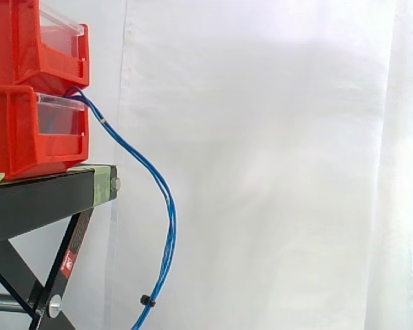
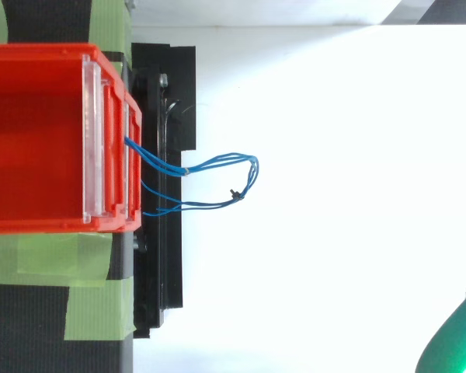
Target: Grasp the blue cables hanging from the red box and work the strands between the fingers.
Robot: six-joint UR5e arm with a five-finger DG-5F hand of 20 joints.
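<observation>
Loosely bundled, the blue cables (image 1: 166, 227) spill from the front lip of the lower red box (image 1: 27, 130), beneath a 2nd red bin (image 1: 27, 41). They arc toward 5 o'clock and hang clear of the black stand (image 1: 34, 199), against the white curtain (image 1: 275, 165). Seen from above, the strands loop out toward 3 o'clock from the box front. They look thin, light and limp, likely to swing away at a touch, and their smooth jackets may slip in a grasp. The free-hanging stretch between the small white tie (image 1: 104, 122) and the black clip (image 1: 146, 300) appears the best place to take hold, since the strands run close together there. Their lower ends leave the side view at 6 o'clock, and their anchoring inside the box is hidden. A green curved shape (image 2: 450, 334) at 4 o'clock in the top view is cut off and cannot be identified. The robot hand's state cannot be told.
</observation>
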